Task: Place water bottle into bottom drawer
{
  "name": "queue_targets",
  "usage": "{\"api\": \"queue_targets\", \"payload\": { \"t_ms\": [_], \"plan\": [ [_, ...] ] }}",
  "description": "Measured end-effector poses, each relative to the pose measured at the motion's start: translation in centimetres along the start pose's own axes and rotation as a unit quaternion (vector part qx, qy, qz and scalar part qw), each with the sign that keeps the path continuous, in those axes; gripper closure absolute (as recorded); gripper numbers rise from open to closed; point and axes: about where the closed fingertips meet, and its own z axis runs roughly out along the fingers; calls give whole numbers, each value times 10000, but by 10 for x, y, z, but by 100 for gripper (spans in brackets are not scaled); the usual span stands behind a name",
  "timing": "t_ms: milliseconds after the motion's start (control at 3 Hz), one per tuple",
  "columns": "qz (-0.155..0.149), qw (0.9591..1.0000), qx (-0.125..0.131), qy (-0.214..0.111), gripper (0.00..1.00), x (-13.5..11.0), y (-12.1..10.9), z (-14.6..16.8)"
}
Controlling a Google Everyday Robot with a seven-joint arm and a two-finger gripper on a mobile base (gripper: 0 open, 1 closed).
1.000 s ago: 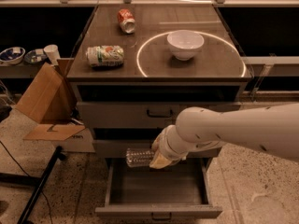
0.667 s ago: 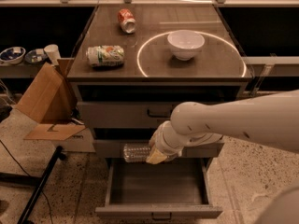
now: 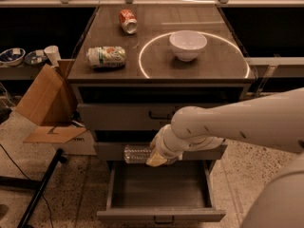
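The water bottle (image 3: 136, 154) is held level in front of the middle drawer, its clear ribbed body sticking out to the left. My gripper (image 3: 156, 157) is shut on its right end, and my white arm hides that end. Just below, the bottom drawer (image 3: 160, 214) is pulled out, and its grey tray shows nothing inside. The bottle hangs over the tray's back left part.
On the cabinet top are a white bowl (image 3: 188, 44), a green-and-white can (image 3: 106, 57) and a red-orange can (image 3: 127, 21). A cardboard box (image 3: 42, 99) leans at the cabinet's left. A black stand leg (image 3: 40, 191) crosses the floor at lower left.
My arm has shifted left with the bottle, which stays at about the same height above the open drawer.
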Motion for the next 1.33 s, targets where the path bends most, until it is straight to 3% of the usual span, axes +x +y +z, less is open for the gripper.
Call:
{"api": "queue_targets", "payload": {
  "t_ms": [333, 1333],
  "plan": [
    [86, 9999, 7, -51, 82, 0, 1, 3],
    [266, 9994, 59, -209, 12, 1, 2, 4]
  ]
}}
